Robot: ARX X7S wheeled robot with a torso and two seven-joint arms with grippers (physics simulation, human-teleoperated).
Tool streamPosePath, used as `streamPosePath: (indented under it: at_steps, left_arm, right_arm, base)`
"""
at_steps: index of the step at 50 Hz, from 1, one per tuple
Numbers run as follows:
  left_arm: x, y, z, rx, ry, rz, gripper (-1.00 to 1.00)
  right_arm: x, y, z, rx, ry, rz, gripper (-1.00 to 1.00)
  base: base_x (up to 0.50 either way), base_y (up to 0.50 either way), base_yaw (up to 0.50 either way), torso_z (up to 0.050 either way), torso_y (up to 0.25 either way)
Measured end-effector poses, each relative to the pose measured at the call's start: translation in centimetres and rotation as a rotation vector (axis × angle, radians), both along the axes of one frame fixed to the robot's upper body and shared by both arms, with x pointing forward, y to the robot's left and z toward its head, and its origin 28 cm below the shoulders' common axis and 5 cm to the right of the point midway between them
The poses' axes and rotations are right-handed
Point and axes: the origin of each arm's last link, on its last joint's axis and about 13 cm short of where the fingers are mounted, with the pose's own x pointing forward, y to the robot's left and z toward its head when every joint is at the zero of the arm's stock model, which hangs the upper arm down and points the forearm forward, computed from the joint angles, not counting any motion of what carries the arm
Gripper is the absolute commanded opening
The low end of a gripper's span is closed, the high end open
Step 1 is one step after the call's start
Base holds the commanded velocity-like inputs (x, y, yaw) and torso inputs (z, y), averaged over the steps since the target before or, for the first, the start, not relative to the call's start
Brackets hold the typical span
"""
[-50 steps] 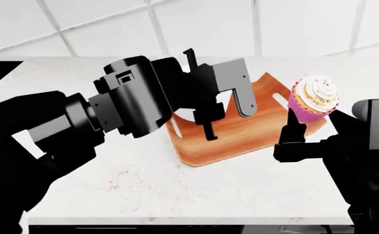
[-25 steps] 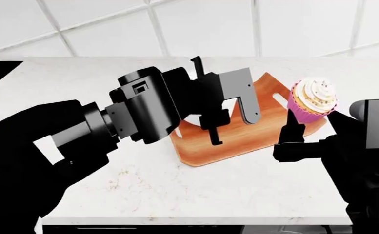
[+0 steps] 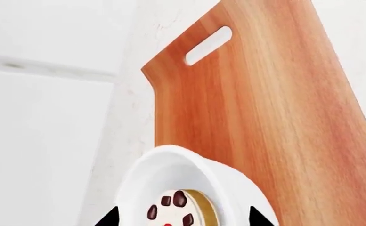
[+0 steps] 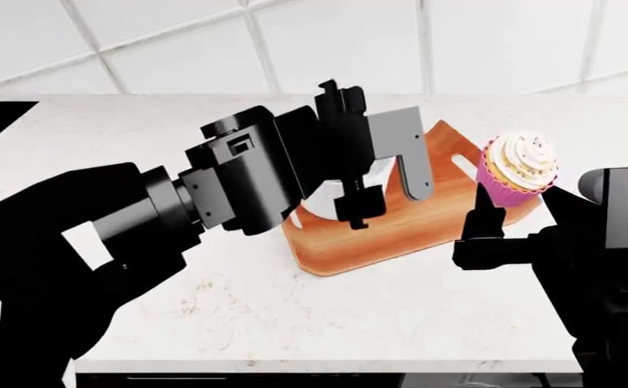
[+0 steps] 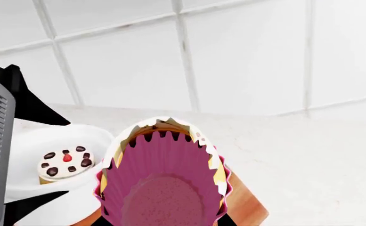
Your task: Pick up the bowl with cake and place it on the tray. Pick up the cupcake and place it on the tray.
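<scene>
Over the tray [image 4: 400, 226], left fingers [image 4: 384, 182] open around bowl [image 3: 189, 188], right fingers [image 4: 507, 212] grasping cupcake [image 4: 519, 168]

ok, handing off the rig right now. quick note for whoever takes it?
Left gripper: open around the bowl with cake, which stands on the tray's left part; the cake is inside.
Right gripper: shut on the cupcake, held in the air at the tray's right end.
Done: both items picked up.
Left: back the left gripper away from the bowl, then lower and release the cupcake on free wood beside it.
</scene>
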Motion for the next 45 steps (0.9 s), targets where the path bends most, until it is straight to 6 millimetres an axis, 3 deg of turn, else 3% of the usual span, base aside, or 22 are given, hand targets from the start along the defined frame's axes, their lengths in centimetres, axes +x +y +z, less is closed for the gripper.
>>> streamPosePath:
  at_steps: [14,45]
  left_arm:
    - [-0.4,0.0,0.9,-0.012,-0.025,-0.003,1.0]
    - [-3.5,2.2,6.7,-0.217,-0.032,0.033,1.0]
  right_arm:
    - [0.0,0.0,-0.1,0.003,0.001,-0.001,-1.0]
    - [-0.2,0.0,0.4,0.006,-0.019,-0.007,-1.0]
  base:
    - [0.0,0.0,0.0,0.0,0.0]
    - [0.0,0.0,0.0,0.0,0.0]
